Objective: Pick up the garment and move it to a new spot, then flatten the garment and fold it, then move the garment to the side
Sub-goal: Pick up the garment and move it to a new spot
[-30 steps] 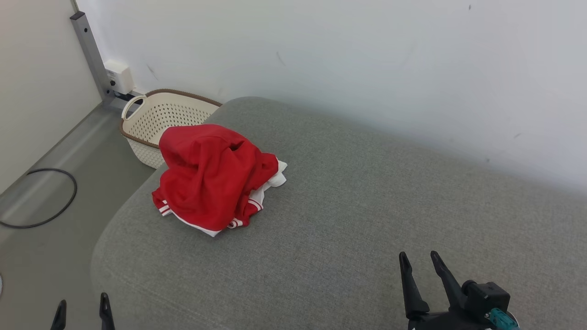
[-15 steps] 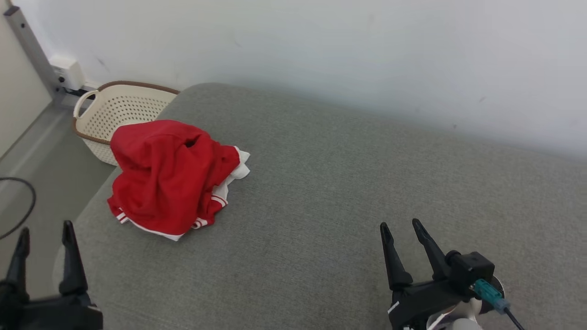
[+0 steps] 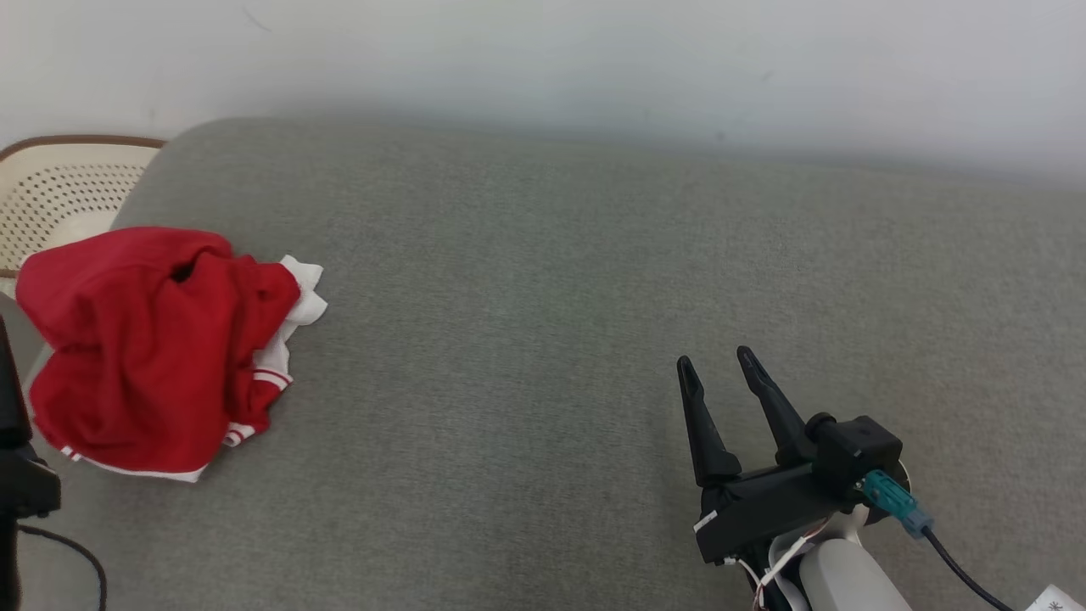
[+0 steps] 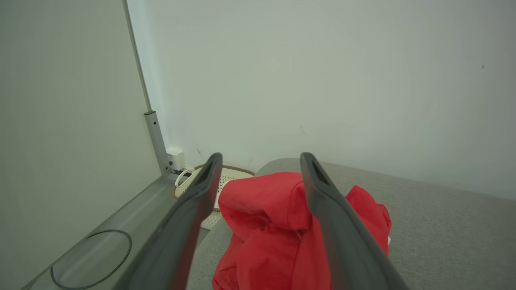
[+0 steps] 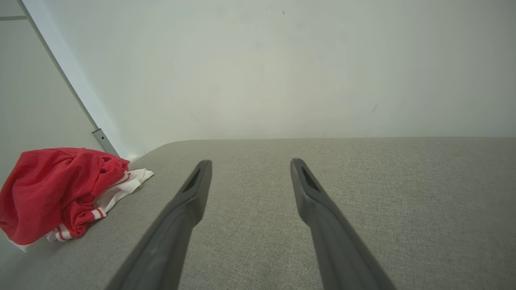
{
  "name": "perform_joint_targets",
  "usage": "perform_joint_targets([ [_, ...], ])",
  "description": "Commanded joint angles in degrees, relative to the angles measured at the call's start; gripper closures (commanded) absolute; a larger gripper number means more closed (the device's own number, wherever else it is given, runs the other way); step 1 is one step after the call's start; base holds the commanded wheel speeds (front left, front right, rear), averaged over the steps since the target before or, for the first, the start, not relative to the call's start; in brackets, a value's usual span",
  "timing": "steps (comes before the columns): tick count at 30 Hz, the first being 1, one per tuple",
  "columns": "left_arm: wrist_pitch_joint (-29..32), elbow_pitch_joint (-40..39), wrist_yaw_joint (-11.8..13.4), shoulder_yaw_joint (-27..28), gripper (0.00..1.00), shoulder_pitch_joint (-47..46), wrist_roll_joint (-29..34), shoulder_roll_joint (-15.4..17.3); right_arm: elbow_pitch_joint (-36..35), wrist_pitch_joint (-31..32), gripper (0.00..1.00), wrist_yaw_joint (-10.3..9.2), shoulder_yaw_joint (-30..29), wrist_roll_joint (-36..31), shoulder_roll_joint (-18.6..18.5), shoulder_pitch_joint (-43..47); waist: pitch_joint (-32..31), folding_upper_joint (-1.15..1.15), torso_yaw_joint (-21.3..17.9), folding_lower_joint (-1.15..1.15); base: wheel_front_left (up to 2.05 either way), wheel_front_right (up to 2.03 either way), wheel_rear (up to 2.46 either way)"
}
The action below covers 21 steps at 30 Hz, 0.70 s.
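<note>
The garment [image 3: 153,348] is a crumpled red piece with white striped trim, heaped near the left end of the grey cushion [image 3: 543,280]. In the left wrist view my left gripper [image 4: 261,155] is open above and short of the garment [image 4: 278,213], which shows between its fingers. A dark part of the left arm [image 3: 21,484] stands at the head view's left edge, beside the heap. My right gripper [image 3: 717,361] is open over bare cushion, well to the right of the garment. In the right wrist view the right gripper [image 5: 250,161] holds nothing, and the garment [image 5: 56,189] lies far to its left.
A cream perforated basket [image 3: 59,182] with a brown rim stands on the floor behind the cushion's left end, also seen as the basket [image 4: 225,173] past the left fingers. A black cable loop [image 4: 92,257] lies on the floor. A pale wall [image 3: 543,59] runs behind the cushion.
The head camera has swung to the right, so garment and basket sit further left in the picture. The garment lies as before. Both grippers stay open and show higher in the view.
</note>
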Motion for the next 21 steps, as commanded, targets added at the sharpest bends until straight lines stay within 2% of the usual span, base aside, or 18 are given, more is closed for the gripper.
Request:
perform_joint_targets([
  [1, 0.61, 1.36, -0.50, -0.08, 0.00, -1.57, -0.07, 1.06, 0.06, -0.38, 0.00, 0.04, 0.26, 0.49, -0.07, -0.84, 4.03, -0.01, -4.42, -0.01, 0.00, 0.00, 0.00],
  [8, 2.70, 7.35, -1.67, -0.20, 0.00, -5.87, -1.32, 4.21, 0.40, -0.63, 0.00, 0.04, 0.76, 1.42, -0.07, -2.05, 6.24, -0.01, -7.31, -0.01, 0.00, 0.00, 0.00],
  [11, 3.22, 9.21, -1.94, -0.50, 0.00, -7.07, -1.82, 4.04, -0.21, -0.57, 0.00, 0.04, 0.58, 1.54, -0.07, -2.46, 7.04, -0.01, -8.16, -0.01, 0.00, 0.00, 0.00],
  [21, 6.93, 18.82, -2.71, -2.04, 0.00, -11.42, -1.94, 7.12, -1.56, -0.58, 0.00, 0.04, 0.82, 1.67, -0.07, -3.17, 9.94, -0.01, -10.71, -0.01, 0.00, 0.00, 0.00],
])
